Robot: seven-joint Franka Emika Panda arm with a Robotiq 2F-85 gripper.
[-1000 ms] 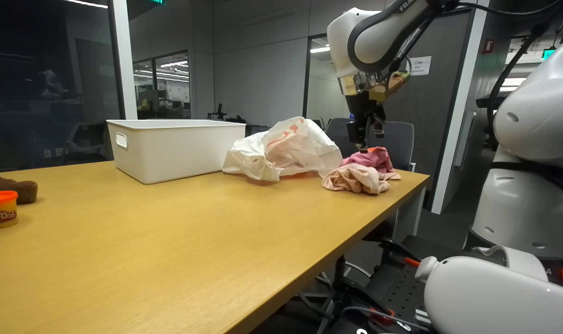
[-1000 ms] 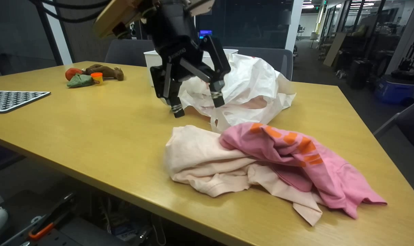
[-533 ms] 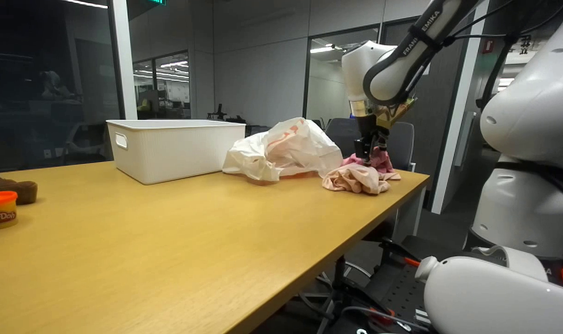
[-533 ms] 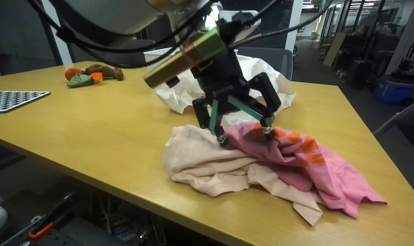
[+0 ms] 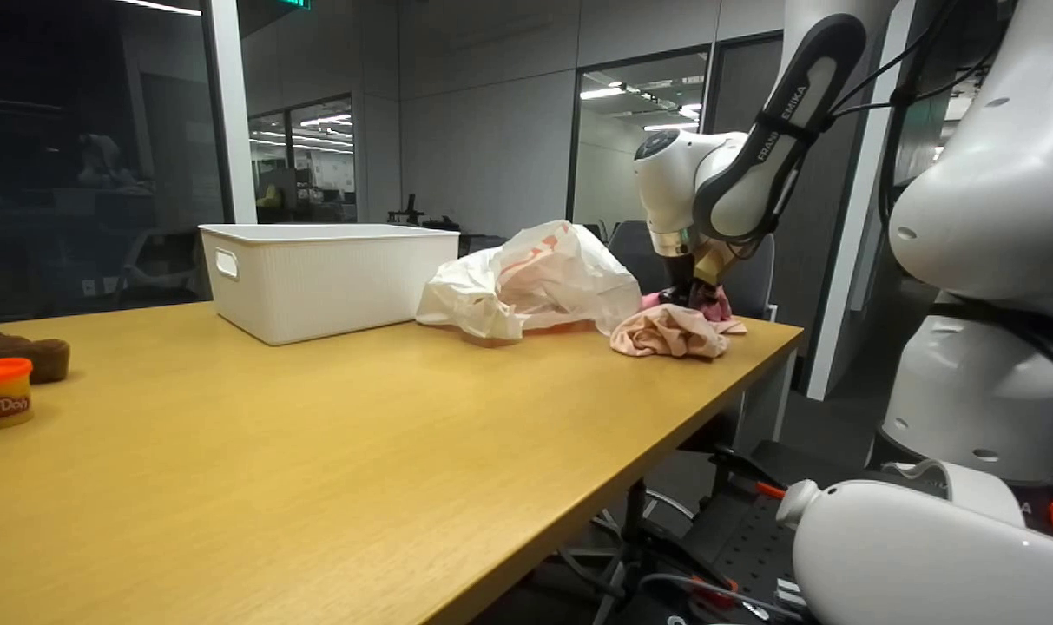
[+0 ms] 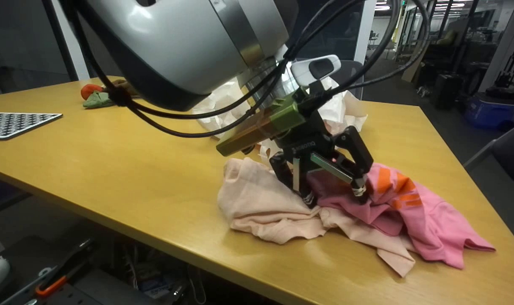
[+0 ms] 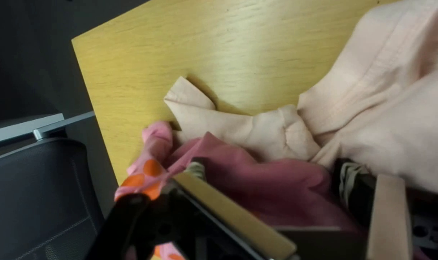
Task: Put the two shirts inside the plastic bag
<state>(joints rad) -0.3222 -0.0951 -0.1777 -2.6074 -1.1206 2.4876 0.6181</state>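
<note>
The pink shirt with orange print (image 6: pixel 434 220) lies crumpled partly over the pale peach shirt (image 6: pixel 265 207) near the table's edge. Both show in the wrist view, the pink shirt (image 7: pixel 262 180) between the fingers and the peach shirt (image 7: pixel 395 108) beside it. My gripper (image 6: pixel 336 199) points down into the cloth, its fingers apart on either side of a pink bunch. One finger sits at the border of the two shirts. The white plastic bag (image 5: pixel 543 278) lies crumpled just beyond the shirts; the arm partly covers it in an exterior view (image 6: pixel 345 112). Its opening is hard to make out.
A white bin (image 5: pixel 326 278) stands beside the bag. A Play-Doh tub (image 5: pixel 1 391) and a brown object (image 5: pixel 44 356) are at the far end. A green object (image 6: pixel 98 100) and a patterned board (image 6: pixel 19 125) lie farther off. A chair (image 7: pixel 34 195) stands at the table edge.
My gripper has moved from above the table near the bag over to the shirts and down into the pink one. Both shirts have shifted slightly. The fingers stay apart; the bag looks unmoved.
</note>
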